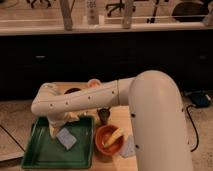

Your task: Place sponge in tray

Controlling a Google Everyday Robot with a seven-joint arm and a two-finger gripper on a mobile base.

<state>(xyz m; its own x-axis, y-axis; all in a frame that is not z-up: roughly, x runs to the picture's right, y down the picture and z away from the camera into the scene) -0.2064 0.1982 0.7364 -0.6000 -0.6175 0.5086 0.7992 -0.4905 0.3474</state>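
**My pincer above the green tray, sponge just beneath**

My pincer (56, 125) hangs from my white arm over the far left part of the dark green tray (45, 159). I cannot tell whether it is open or closed.

The pale blue-grey sponge (66, 138) is just below and to the right of it, inside the tray and apparently on its floor. I cannot tell whether we touch.

The sponge is oblong, with its long axis running from upper left to lower right. It sits turned like a diamond, with one corner pointing toward the tray's near edge.

In my judgement, a sponge that clings as I lift could be dragged out over the rim. A swing to the right could knock the orange bowl (100, 145) or the dark cup (104, 116) beside the tray.
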